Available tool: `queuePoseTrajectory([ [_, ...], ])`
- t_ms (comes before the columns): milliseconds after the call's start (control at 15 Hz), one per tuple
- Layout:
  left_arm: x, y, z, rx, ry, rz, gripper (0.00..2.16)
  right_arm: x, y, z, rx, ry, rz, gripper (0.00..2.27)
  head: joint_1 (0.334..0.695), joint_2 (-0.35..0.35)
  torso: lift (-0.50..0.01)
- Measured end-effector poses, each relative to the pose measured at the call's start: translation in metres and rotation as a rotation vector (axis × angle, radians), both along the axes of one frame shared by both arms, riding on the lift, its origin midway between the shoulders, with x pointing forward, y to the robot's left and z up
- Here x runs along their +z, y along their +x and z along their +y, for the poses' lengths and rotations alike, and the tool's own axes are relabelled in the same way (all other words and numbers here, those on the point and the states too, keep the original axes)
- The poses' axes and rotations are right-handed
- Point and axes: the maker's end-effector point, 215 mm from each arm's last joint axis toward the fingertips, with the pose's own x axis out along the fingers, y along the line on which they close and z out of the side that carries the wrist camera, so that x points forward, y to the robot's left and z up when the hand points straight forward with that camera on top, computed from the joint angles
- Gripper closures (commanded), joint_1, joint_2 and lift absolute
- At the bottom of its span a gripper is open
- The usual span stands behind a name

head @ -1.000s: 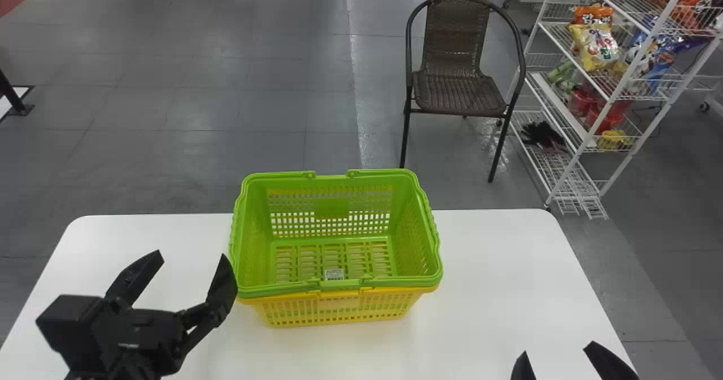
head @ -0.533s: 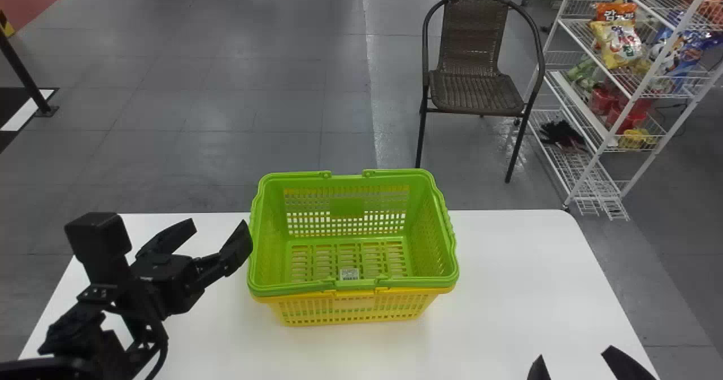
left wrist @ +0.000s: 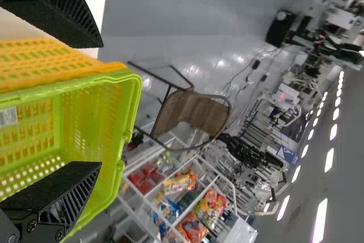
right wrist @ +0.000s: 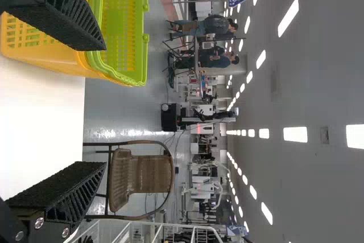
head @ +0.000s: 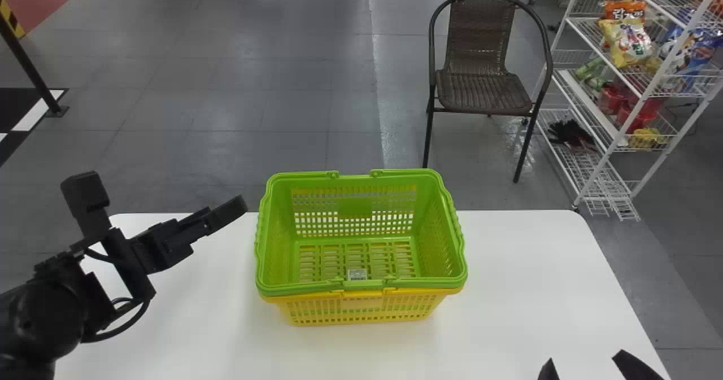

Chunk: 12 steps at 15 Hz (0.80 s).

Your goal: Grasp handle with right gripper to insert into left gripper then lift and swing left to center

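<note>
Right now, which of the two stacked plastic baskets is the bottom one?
The yellow perforated plastic basket: it rests on the white table, while the green perforated plastic basket sits nested inside it.

Bright green upper basket [head: 446, 227], patterned with a grid of small holes; lower basket [head: 361, 311], warm yellow, with the same lattice. White desk [head: 536, 267], plain. Black left gripper [head: 239, 202] at nine o'clock, black right gripper [head: 584, 358] at four. Towards one o'clock, a chair [head: 483, 92] in brown weave, its frame dark. At two, a white wire-grid shelf [head: 590, 109] with orange, yellow and blue bags [head: 627, 44]. Grey floor [head: 254, 86], dull red at ten o'clock.
</note>
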Motion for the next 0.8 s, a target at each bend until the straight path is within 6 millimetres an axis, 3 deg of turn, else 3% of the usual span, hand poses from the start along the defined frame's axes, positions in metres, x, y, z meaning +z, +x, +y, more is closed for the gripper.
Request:
queuePoseTrajectory([
  [400, -0.019, 0.028, -0.002, -0.014, -0.158, 0.077, 0.06, -0.001, 0.0, -0.001, 0.0, -0.003, 0.001, 0.09, 0.695, -0.015, 0.0],
  [800, -0.04, 0.03, -0.012, -0.022, -0.198, 0.14, 0.06, -0.001, 0.001, -0.002, -0.002, -0.004, 0.001, 0.09, 0.695, -0.029, 0.0],
])
